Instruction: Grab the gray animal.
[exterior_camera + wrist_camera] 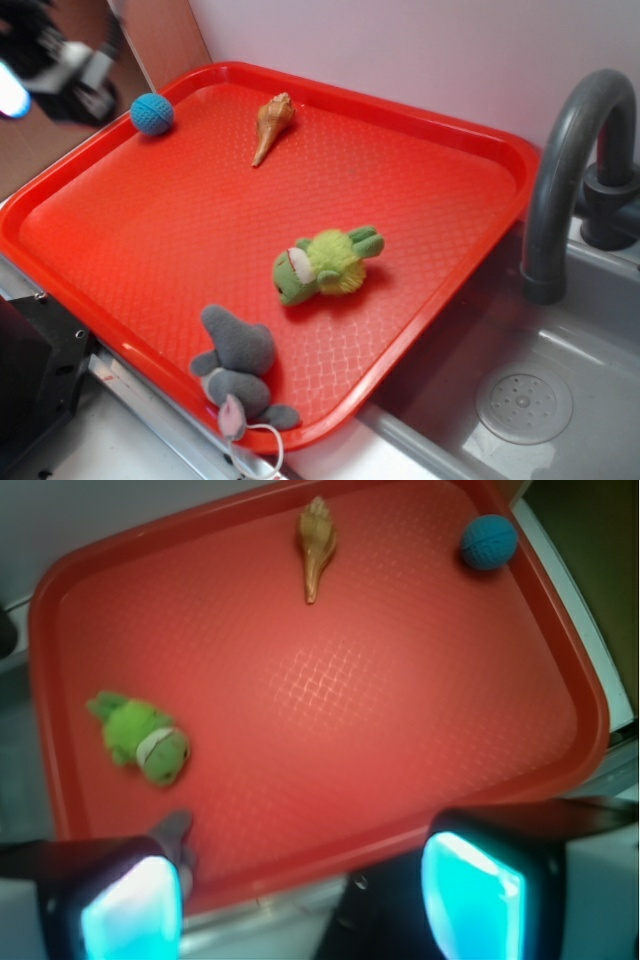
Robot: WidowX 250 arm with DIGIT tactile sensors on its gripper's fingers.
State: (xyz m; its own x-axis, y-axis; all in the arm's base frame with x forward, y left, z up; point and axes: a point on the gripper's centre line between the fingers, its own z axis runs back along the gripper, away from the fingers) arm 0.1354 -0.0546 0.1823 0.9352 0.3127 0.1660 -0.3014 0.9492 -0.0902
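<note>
Gray animal [238,365] lies at the tray's [420,180] 6 o'clock rim, cord trailing over the edge. Gripper [300,895] hovers high, fingers [470,885] spread, empty. Risk: descent catches rim or cord; green plush [325,263] sits near.

A red plastic tray [480,150] with a raised rim and a textured floor carries four things, all well apart. A small blue knitted ball [152,114] sits near its far left corner, with a tan spiral seashell [273,124] to the right of it. A fuzzy green-and-yellow plush toy [325,263] lies near the middle, and the soft gray plush animal [238,367] with a pale pink patch and thin white cord lies at the near rim.
</note>
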